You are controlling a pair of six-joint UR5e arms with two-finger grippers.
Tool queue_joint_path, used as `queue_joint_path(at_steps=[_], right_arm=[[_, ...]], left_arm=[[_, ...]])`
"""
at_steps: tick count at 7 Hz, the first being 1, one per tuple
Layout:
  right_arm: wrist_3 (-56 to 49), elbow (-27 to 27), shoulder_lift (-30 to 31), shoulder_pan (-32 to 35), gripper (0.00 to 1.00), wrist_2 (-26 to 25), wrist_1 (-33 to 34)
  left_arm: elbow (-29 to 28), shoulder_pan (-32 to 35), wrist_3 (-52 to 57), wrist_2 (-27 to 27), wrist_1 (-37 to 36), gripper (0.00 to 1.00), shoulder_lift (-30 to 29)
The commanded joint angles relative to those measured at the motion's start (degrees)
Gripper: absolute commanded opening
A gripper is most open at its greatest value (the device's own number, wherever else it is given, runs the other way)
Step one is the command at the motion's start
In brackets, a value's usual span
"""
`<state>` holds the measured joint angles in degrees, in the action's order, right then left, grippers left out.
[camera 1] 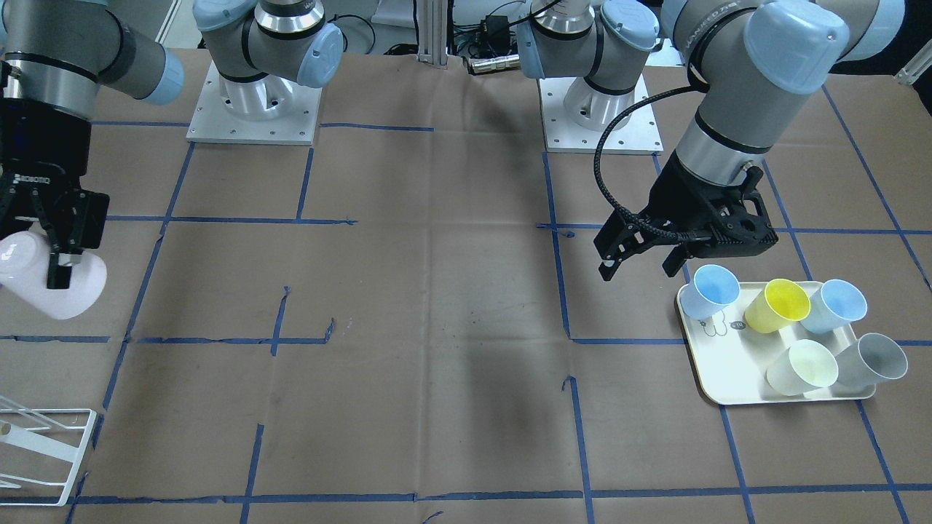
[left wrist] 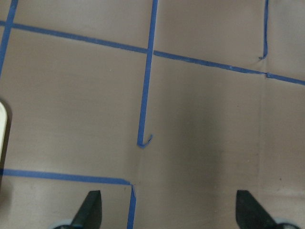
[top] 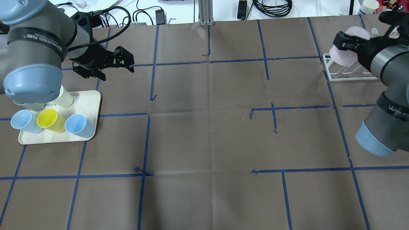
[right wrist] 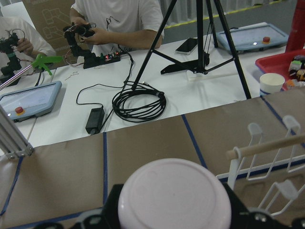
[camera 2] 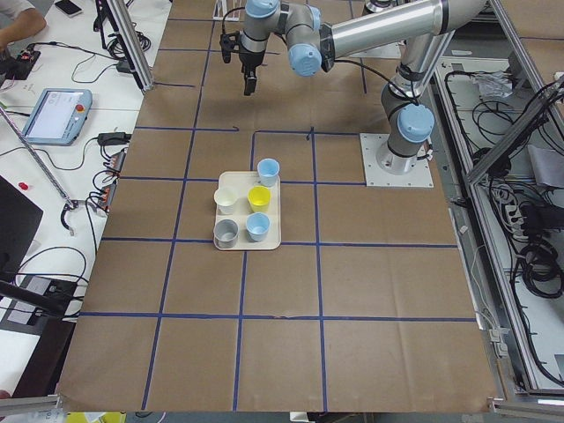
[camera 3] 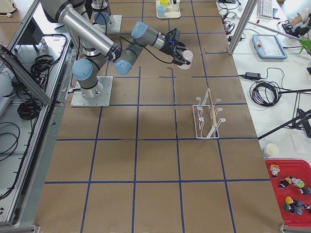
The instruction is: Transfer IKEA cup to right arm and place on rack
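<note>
Cup [camera 1: 29, 291], pink: held on its side in the closed jaws of the right arm [top: 383, 64], above the worktop's right corner on the operators' side, near the rack [right wrist: 233, 174] but not yet on it. Risk: a misaligned approach could catch a rod, shove the light wire rack or loosen the cup. Left arm [camera 1: 721, 138]: jaws open and empty, beside the tray [camera 1: 735, 364] of five cups at the left edge. Nothing appears to stand between cup and rack.

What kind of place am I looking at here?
Probably a robotics lab: left arm and right arm bolted to a table gridded with blue tape, a red-button control tablet, a person working nearby.
</note>
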<state>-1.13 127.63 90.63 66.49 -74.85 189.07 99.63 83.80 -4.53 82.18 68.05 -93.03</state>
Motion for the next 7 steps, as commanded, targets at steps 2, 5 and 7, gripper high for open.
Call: queue_joint_path(at_steps=[2,5,7], right_arm=[[-1.9,-8.5,-11.4,-3.6,0.25,0.8,13.1],[-5.5,-19.9,-22.5,-4.7,0.25,1.5,13.2],[-5.4,-27.4,-30.2,-4.7,0.26,4.7,12.3]], left_arm=[[-7.1,3.9,-0.3,7.7,12.2,0.99,0.8],[-6.4,4.4,0.3,7.5,13.2,0.99,2.3],[-6.3,4.4,0.5,7.4,13.3,0.99,2.5]])
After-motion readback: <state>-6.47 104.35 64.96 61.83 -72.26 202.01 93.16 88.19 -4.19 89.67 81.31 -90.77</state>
